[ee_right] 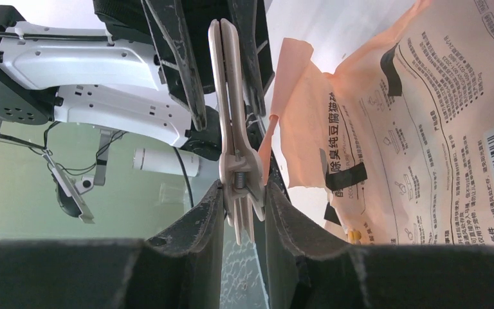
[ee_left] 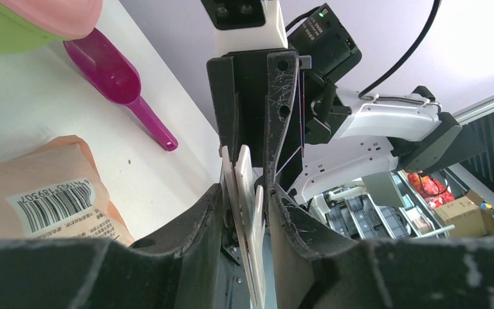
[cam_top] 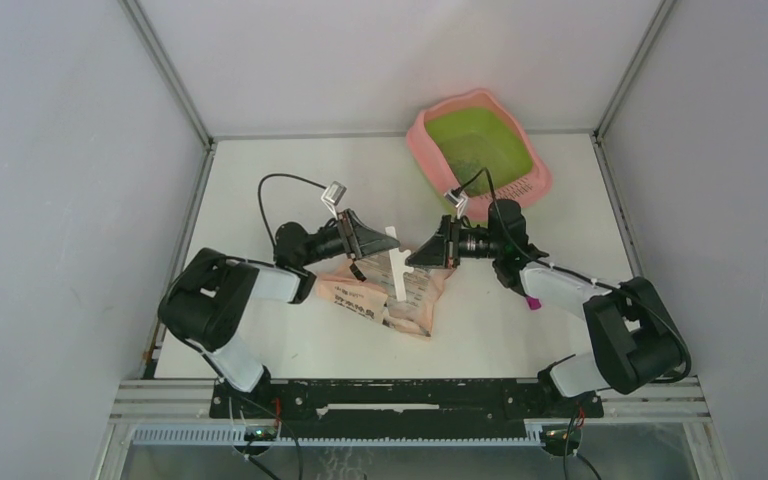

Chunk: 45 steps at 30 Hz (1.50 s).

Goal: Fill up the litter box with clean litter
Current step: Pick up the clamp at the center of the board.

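The litter box [cam_top: 430,150], pink-rimmed with a lime-green basin, stands at the table's back right. A few dark specks of litter [cam_top: 470,160] lie in the basin. A peach-pink printed bag [cam_top: 415,300] lies mid-table between the arms. Above it a long white clip [cam_top: 397,268] is held by my right gripper. My left gripper [cam_top: 385,240] is closing on one end of the clip [ee_left: 244,187]. My right gripper [cam_top: 415,255] is shut on its spring-hinge end [ee_right: 239,174]. In the wrist views each gripper [ee_left: 247,193] [ee_right: 244,193] has the clip between its pads, facing the other arm.
A magenta scoop [ee_left: 112,71] lies on the table by the litter box's rim [ee_left: 51,13]; in the top view it [cam_top: 532,301] peeks out under the right arm. The bag's barcode side [ee_left: 38,199] and printed side [ee_right: 424,129] flank the grippers. Walls enclose the table.
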Each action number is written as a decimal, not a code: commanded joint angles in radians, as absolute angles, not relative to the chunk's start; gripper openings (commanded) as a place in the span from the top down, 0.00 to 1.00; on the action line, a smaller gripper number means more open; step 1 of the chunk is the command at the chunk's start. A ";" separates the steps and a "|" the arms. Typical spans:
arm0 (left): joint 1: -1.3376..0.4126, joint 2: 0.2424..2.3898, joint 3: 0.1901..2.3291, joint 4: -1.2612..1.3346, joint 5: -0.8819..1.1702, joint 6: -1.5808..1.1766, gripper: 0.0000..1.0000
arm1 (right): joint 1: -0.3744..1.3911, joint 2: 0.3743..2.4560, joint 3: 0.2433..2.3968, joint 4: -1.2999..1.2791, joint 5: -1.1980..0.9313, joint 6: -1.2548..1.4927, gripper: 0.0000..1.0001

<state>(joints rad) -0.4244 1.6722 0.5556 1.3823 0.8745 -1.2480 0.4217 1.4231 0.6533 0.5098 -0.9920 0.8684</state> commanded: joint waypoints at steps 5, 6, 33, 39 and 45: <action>-0.458 1.693 0.590 1.413 0.859 -1.240 0.84 | 0.452 1.442 0.707 0.575 -0.983 0.885 0.88; -0.459 1.693 0.592 1.413 0.859 -1.240 0.86 | 0.455 1.443 0.709 0.575 -0.988 0.885 0.81; -0.420 1.684 0.591 1.416 0.889 -1.249 0.57 | 0.461 1.407 0.735 0.491 -1.016 0.844 1.00; -0.388 1.595 0.559 1.383 0.880 -1.251 0.58 | 0.403 1.354 0.736 0.423 -1.035 0.821 1.00; -0.390 1.276 0.591 0.654 0.781 -0.851 0.70 | 0.325 1.258 0.735 0.274 -1.046 0.738 1.00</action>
